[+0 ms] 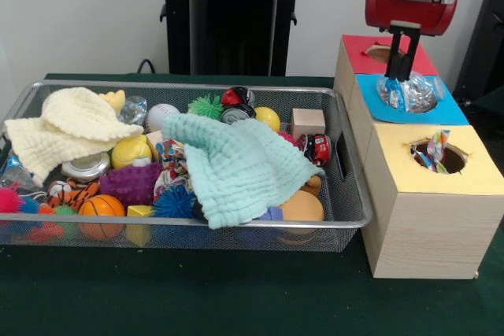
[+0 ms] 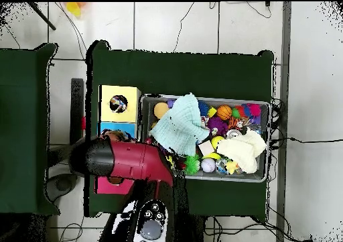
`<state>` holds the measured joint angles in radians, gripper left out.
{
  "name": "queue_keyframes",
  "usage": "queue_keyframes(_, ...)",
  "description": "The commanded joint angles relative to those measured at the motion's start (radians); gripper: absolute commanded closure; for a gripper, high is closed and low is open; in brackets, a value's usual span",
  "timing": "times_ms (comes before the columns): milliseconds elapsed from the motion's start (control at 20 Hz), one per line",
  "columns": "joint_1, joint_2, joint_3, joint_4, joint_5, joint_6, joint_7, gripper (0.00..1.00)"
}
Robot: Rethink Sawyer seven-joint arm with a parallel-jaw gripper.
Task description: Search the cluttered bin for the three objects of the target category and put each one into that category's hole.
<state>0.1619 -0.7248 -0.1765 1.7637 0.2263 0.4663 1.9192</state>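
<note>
Green felt fronts a wire bin as the gripper works over the blue hole.

Delivery looks to be the step in hand: crinkly clear plastic wrap, seemingly the target kind, sits in the blue hole on the middle wooden box, directly under the black fingers; they are closed, but whether they pinch it cannot be told. Another foil wrapper pokes from the nearer yellow hole; the far red box shows only its opening. Next likely calls for lifting clear and crossing left to search the bin, where a soft mint cloth and cream cloth drape over rubbery spiky balls, a small basketball, tins and blocks, hiding whatever lies beneath.
</note>
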Motion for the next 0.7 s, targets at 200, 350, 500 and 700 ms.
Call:
queue_keyframes(200, -0.011, 0.004, 0.075, 0.071, 0.008, -0.025, 0.148, 1.0)
queue_keyframes(350, -0.019, 0.041, 0.085, 0.066, 0.0, -0.069, 0.144, 1.0)
queue_keyframes(500, -0.014, 0.067, 0.083, 0.059, -0.004, -0.102, 0.152, 1.0)
queue_keyframes(700, -0.016, 0.078, 0.077, 0.041, -0.01, -0.093, 0.14, 1.0)
